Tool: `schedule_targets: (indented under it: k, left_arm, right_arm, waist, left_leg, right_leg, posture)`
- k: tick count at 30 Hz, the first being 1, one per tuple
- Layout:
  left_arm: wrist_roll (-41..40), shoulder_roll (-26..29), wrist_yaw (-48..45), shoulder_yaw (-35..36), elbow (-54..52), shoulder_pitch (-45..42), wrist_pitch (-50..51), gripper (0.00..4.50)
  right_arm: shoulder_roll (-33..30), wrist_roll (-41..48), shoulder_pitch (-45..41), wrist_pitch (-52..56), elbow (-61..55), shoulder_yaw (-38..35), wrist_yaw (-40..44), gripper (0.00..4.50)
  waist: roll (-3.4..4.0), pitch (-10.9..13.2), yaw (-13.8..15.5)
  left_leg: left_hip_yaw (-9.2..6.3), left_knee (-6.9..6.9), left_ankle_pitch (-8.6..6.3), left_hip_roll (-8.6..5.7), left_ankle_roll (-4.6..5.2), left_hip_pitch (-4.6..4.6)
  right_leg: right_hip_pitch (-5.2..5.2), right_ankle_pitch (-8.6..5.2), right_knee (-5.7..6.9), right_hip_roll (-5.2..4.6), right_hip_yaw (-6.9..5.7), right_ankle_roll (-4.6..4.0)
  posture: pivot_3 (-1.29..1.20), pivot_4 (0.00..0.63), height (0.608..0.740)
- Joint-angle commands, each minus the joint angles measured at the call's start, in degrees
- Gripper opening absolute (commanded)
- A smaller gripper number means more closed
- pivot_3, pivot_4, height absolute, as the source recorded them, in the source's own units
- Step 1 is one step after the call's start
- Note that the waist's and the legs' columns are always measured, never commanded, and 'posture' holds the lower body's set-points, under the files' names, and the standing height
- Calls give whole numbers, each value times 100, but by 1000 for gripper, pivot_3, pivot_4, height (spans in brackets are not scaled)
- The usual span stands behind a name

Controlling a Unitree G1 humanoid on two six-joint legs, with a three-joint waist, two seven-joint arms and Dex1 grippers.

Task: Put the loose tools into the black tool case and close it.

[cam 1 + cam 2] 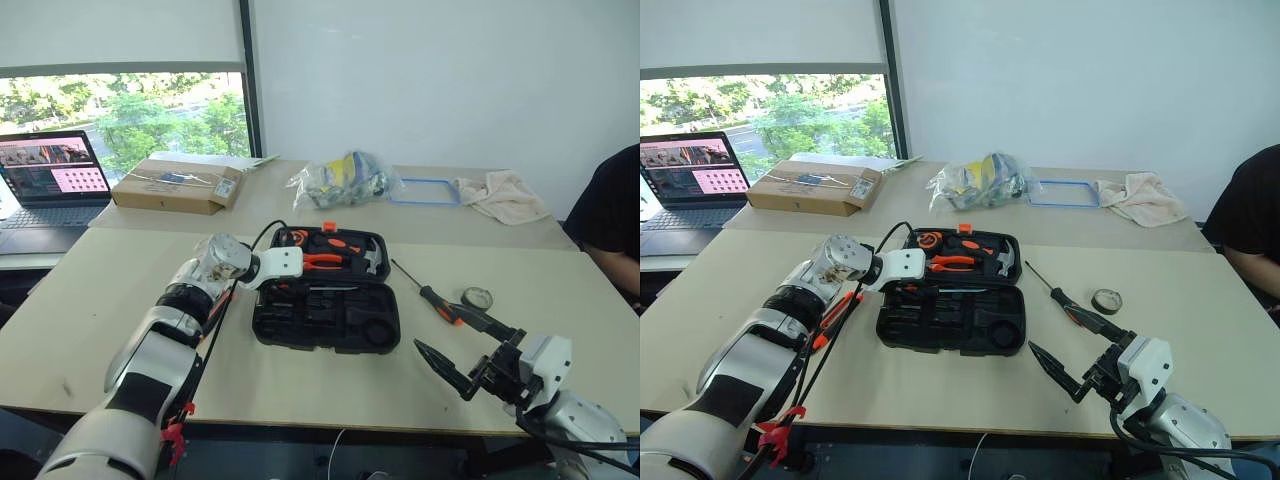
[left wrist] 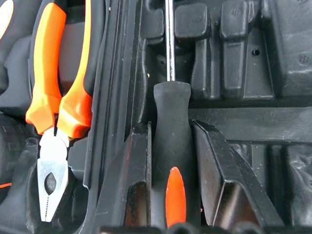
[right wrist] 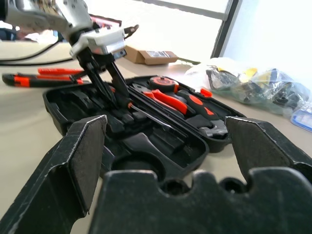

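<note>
The black tool case (image 1: 375, 330) lies open in the middle of the table. Its far half holds orange-handled pliers (image 2: 58, 102) and other tools, and its near half has moulded slots. My left gripper (image 2: 170, 127) is shut on a black-and-orange screwdriver (image 2: 170, 146) and reaches down into the near half, with the shaft lying along the slots. A second screwdriver (image 1: 430, 290) and a small tape roll (image 1: 478, 297) lie on the table right of the case. The utility knife (image 3: 34, 79) and a slim orange tool (image 3: 58, 71) lie left of the case. My right gripper (image 1: 435, 326) stands open near the table's front right, holding nothing.
A flat cardboard box (image 1: 178, 186) and a laptop (image 1: 55, 180) are at the back left. A plastic bag (image 1: 345, 180), a blue-rimmed tray (image 1: 425, 190) and a cloth (image 1: 505, 195) lie at the back. A person (image 1: 615, 215) sits at the right edge.
</note>
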Motion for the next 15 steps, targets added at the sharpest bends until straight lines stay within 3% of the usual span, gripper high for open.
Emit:
schedule_targets:
  k: [1,3,5,10,14,15]
  left_arm:
    - [53,-65,155,28,-49,-198,-46,767]
    - [-36,-92,92,94,-121,-182,7,767]
    - [-186,-93,-13,189,-264,-122,-37,1770]
    - [-852,5,-143,754,-757,16,-146,3159]
    - [-976,151,-139,924,-715,63,-403,3159]
    - [-1115,108,-151,1038,-657,89,-279,2909]
  right_arm:
    - [2,184,26,127,-331,19,-8,4500]
    - [-4,220,35,209,-379,45,-6,4500]
    - [-12,252,49,292,-433,62,-9,4500]
    - [-21,538,170,668,-678,118,-32,4500]
    - [-36,758,204,991,-850,187,-66,4500]
    - [-39,747,169,1028,-833,218,-48,4500]
  waist:
    - [0,0,7]
    - [0,0,10]
    - [0,0,13]
    - [4,-2,28]
    - [4,-2,-18]
    - [5,-3,-26]
  left_leg:
    - [-1,1,-3,0,5,0]
    - [-1,2,-3,-4,6,0]
    - [-1,3,-3,-5,7,0]
    - [-4,6,-1,-11,3,-1]
    - [-3,5,3,-11,-4,-2]
    - [-3,5,3,-12,-4,-2]
  right_leg:
    - [0,1,1,-1,0,1]
    - [0,3,2,-6,0,4]
    - [0,3,2,-6,0,4]
    - [1,5,2,-15,-3,7]
    - [-3,5,0,-16,-3,8]
    - [-3,5,0,-16,-3,8]
  posture:
    - [0,150,740]
    - [0,150,740]
    - [0,150,740]
    - [0,150,740]
    - [0,150,740]
    - [0,150,740]
